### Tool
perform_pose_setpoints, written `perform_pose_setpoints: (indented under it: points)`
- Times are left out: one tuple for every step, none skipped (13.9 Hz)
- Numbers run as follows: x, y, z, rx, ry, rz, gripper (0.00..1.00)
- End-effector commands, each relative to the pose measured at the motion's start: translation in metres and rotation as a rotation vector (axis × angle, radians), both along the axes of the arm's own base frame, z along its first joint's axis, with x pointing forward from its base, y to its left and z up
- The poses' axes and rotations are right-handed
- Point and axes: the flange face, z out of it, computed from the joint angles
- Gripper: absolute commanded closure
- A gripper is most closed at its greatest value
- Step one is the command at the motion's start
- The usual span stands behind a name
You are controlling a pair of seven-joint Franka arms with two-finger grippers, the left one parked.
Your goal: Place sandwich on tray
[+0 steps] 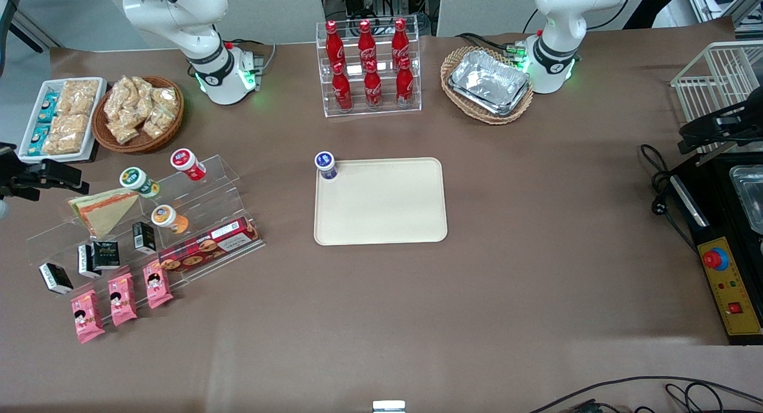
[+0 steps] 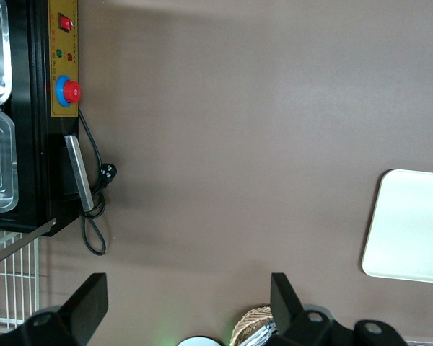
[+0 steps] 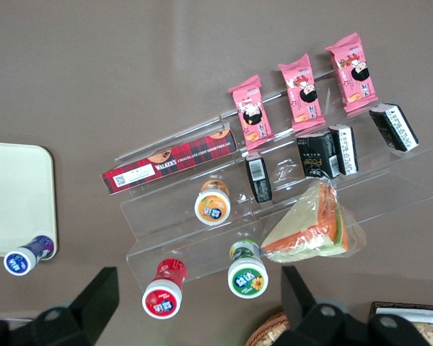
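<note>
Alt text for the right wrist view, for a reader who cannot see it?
The open gripper hangs above a clear stepped shelf holding the wrapped sandwich, small cups, black cartons and a biscuit box. A blue-lidded cup stands on the cream tray.

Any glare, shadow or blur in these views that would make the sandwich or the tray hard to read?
Front view: even light; the sandwich on the clear acrylic riser and the tray read sharply; the gripper hangs above the table's working-arm end, dark against it. Right wrist view: sandwich wrap shows mild sheen, filling layers still clear. Left wrist view: the tray's edge looks crisp.
</note>
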Motion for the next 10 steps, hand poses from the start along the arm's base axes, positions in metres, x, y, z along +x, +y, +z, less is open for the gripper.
perform_pose_setpoints:
  points:
    - [-0.004, -0.005, 0.005, -0.007, 0.002, -0.017, 0.00]
    - [-0.003, -0.003, 0.005, -0.010, 0.002, -0.013, 0.00]
    - [-0.003, -0.003, 0.005, -0.012, 0.003, -0.011, 0.00]
    - [-0.003, -0.003, 0.004, -0.012, 0.004, -0.011, 0.00]
    - [-0.003, -0.001, 0.004, -0.004, 0.005, -0.009, 0.00]
    - [-0.005, -0.001, 0.007, 0.001, 0.001, -0.011, 0.00]
    - [-0.011, -0.002, 0.012, 0.007, 0.004, -0.013, 0.00]
    - [-0.019, -0.002, 0.015, 0.009, 0.025, -0.013, 0.00]
    - [-0.024, -0.003, 0.014, 0.012, 0.042, -0.014, 0.00]
    - [-0.029, -0.004, 0.015, 0.011, 0.049, -0.015, 0.00]
